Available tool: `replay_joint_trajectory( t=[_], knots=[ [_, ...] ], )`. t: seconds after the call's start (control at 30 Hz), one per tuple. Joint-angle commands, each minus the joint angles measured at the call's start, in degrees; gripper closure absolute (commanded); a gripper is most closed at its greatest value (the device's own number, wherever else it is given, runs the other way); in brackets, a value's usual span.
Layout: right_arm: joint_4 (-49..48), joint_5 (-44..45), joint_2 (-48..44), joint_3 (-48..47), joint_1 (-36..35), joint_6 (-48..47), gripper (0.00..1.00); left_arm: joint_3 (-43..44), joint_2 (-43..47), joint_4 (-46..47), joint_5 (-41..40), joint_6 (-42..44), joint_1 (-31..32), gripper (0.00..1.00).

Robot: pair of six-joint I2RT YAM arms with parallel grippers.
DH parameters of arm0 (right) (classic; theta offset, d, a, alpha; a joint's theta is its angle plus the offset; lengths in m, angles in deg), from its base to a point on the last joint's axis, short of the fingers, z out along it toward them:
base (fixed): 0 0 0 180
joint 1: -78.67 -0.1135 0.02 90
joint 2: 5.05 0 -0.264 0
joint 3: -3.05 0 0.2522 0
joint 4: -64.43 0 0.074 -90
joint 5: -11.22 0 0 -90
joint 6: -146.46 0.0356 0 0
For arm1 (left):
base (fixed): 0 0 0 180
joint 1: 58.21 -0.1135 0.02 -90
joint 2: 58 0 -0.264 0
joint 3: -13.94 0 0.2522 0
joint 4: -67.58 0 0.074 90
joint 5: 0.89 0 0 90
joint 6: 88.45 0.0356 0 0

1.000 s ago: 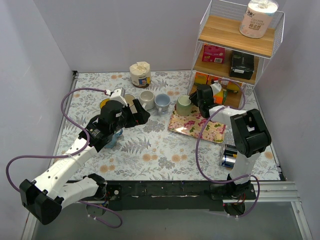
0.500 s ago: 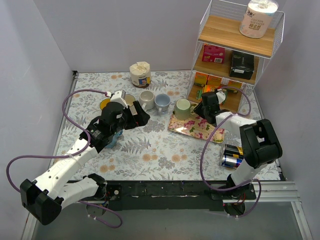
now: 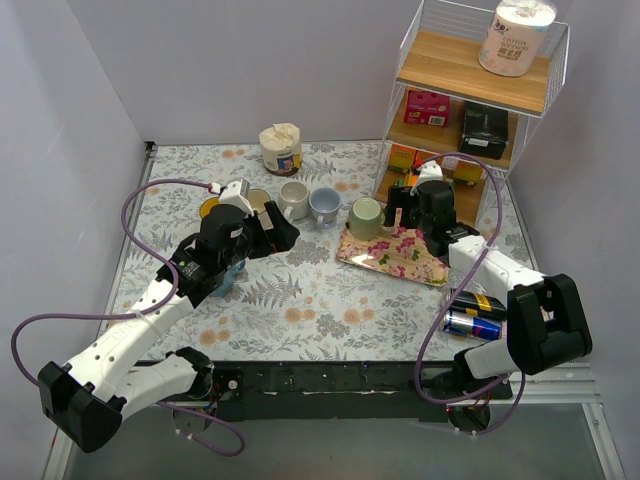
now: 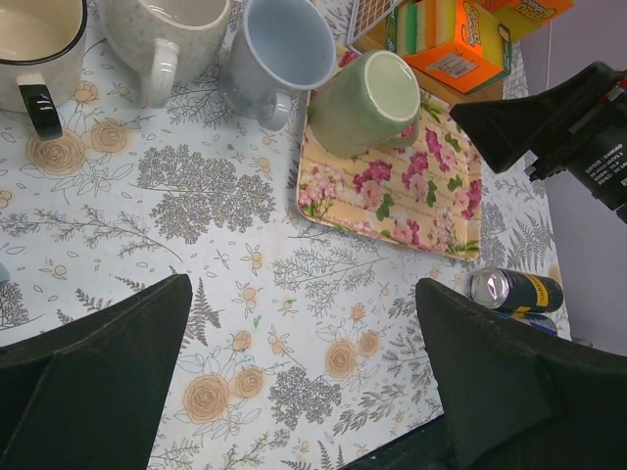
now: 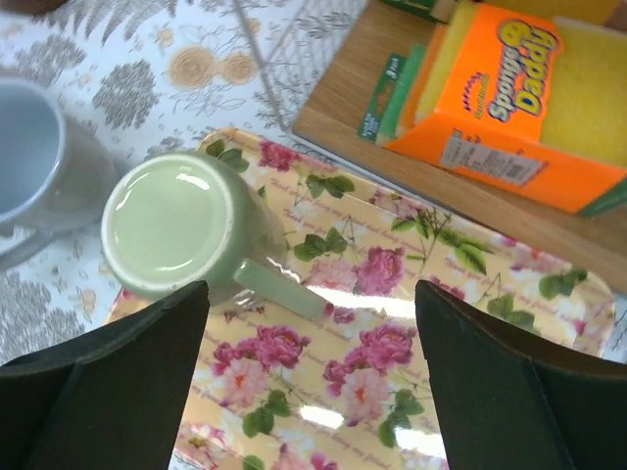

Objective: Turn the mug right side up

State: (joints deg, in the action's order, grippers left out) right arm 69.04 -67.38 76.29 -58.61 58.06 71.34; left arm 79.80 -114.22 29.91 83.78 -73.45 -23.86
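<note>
Directly beneath the right jaws lay the flowered tray (image 5: 392,362). The jaws stood spread wide with nothing between them, both dark fingers (image 5: 98,392) framing the bottom of the wrist view. Just ahead of the left-hand finger, off to that side of the gap rather than centred in it, stood the green mug (image 5: 167,230). It was mouth down on the tray's corner, its flat base facing up at the camera. Its long axis therefore ran upright, roughly along the jaws' line of sight, while its handle (image 5: 284,291) stuck out sideways toward the middle of the gap. No finger touched mug or handle; the jaws hovered near, above it.

The left jaws were likewise released and empty, hanging over patterned tabletop (image 4: 245,255). The mug was well ahead of them, toward their right-hand finger. The right arm (image 3: 480,262) was plainly the nearer, so the grasp looked to be its job. I judged it would need to shift toward its left finger's side to centre the mug before descending, then roll it through a half turn.

Farther ahead of the right jaws sat a blue mug (image 5: 39,162), just beside the green one. Beyond their right finger lay the orange sponge box (image 5: 519,98) on the wooden shelf board (image 5: 333,108).
</note>
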Motion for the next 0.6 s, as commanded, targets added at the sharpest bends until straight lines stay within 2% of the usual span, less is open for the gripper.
replay_joint_trajectory(
  t=[0.0,0.07,0.1,0.13,0.23,0.37,0.47,0.57],
  knots=[
    [0.4,-15.4,-1.5,-1.7,0.7,-20.6,0.07,0.1,0.7,1.6,-0.3,1.3,-0.1,0.02],
    [5.2,-21.5,0.7,-4.6,1.2,-26.4,0.08,0.7,-0.2,1.4,-0.1,1.8,0.0,0.02],
    [11.2,-24.6,1.9,-6.4,1.4,-28.9,0.09,1.0,-0.5,1.4,0.0,2.1,-0.1,0.02],
    [14.2,-25.5,3.2,-10.3,1.5,-34.9,0.09,1.3,-0.7,1.2,0.1,2.1,-0.1,0.02],
    [25.2,-26.2,8.1,-16.9,1.7,-44.2,0.11,1.7,-1.0,1.0,0.1,2.7,0.0,0.02],
    [28.6,-25.3,12.0,-19.6,2.1,-49.8,0.12,1.4,-0.5,1.0,-0.2,2.7,-0.1,0.02],
    [34.1,-25.6,15.8,-23.6,2.2,-53.9,0.18,1.3,-0.2,0.6,-0.2,3.1,-0.1,0.02],
    [33.7,-26.7,16.6,-23.2,2.2,-57.4,0.21,1.3,0.0,-0.2,-0.7,3.4,-0.1,0.02]
  ],
)
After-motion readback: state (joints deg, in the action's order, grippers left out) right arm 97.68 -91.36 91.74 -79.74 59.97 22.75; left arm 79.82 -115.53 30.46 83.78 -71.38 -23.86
